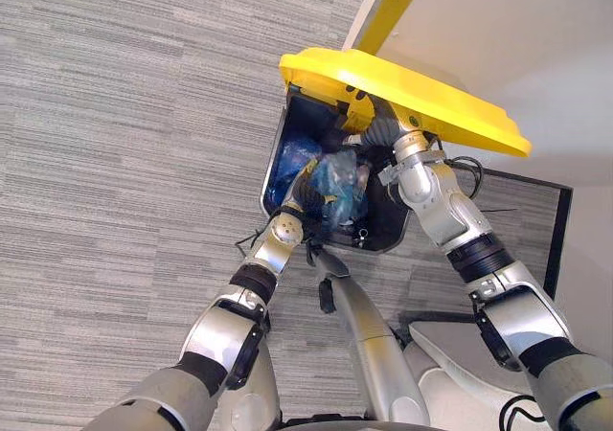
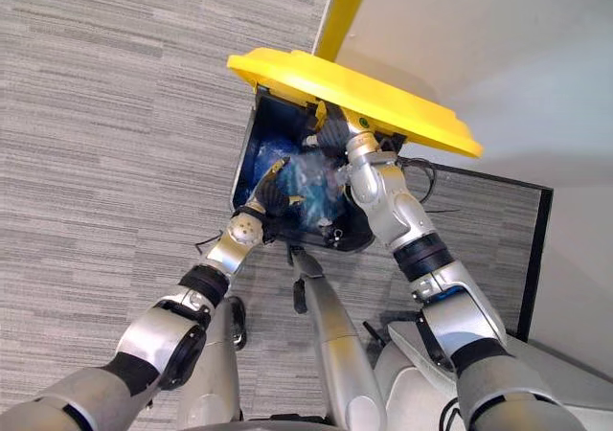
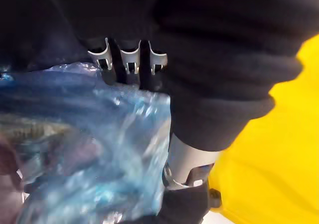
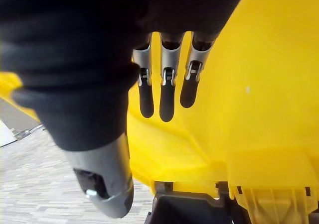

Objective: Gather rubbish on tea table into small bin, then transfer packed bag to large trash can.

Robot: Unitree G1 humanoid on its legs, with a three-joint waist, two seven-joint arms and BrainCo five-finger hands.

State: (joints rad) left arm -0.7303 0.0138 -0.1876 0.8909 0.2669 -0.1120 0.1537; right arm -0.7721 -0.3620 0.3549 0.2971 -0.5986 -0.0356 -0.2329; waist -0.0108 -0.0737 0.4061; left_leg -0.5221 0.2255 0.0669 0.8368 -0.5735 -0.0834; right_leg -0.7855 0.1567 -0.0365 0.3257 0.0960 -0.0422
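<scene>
The large dark trash can stands on the carpet with its yellow lid lifted. My right hand is under the lid, its straight fingers pressing against the yellow underside and holding it up. A packed, translucent blue bag hangs in the can's mouth. My left hand is at the bag's near side, with its fingers curled into the crinkled plastic. The fingertips are buried in the bag.
More blue plastic lies deeper in the can. Grey striped carpet spreads to the left. A white wall with a yellow strip rises behind the can, and a dark-edged panel lies to the right.
</scene>
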